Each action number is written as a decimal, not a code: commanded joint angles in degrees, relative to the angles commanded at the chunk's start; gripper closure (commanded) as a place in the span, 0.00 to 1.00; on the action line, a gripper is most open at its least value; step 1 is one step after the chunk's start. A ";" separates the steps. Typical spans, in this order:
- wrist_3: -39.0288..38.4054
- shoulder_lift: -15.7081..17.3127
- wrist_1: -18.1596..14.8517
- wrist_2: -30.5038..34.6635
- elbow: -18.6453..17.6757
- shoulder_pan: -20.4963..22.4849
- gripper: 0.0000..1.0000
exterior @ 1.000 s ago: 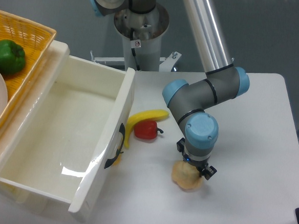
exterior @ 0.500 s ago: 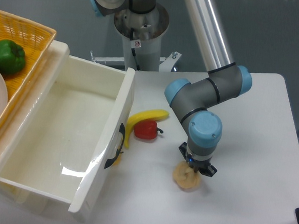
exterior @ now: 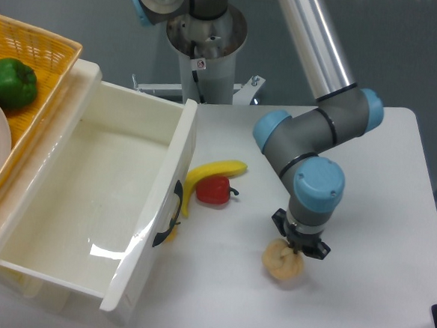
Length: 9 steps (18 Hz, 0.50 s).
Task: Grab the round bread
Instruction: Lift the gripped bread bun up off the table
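One round bread (exterior: pixel 282 262), one gripper (exterior: pixel 300 247). Bread directly beneath jaws, which are closed on its top. Both shifted right since 0.5 s ago.

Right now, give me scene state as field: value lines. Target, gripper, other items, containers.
target: round bread, held just above the white table, near the front edge
gripper: gripper directly over the bread, at its top; fingers closed on it
bread lifted: yes, slightly
nearby items: yellow banana and red pepper, touching each other, left of the bread
containers: white bin, nothing visible inside; wicker basket at far left
basket contents: green pepper
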 joint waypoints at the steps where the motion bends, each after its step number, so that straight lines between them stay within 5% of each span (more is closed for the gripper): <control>1: 1.06 0.09 -0.88 0.00 0.45 0.61 1.00; 5: 5.19 0.26 -3.25 0.26 2.46 0.88 1.00; 9: 7.57 -1.05 -10.99 0.35 8.44 0.97 1.00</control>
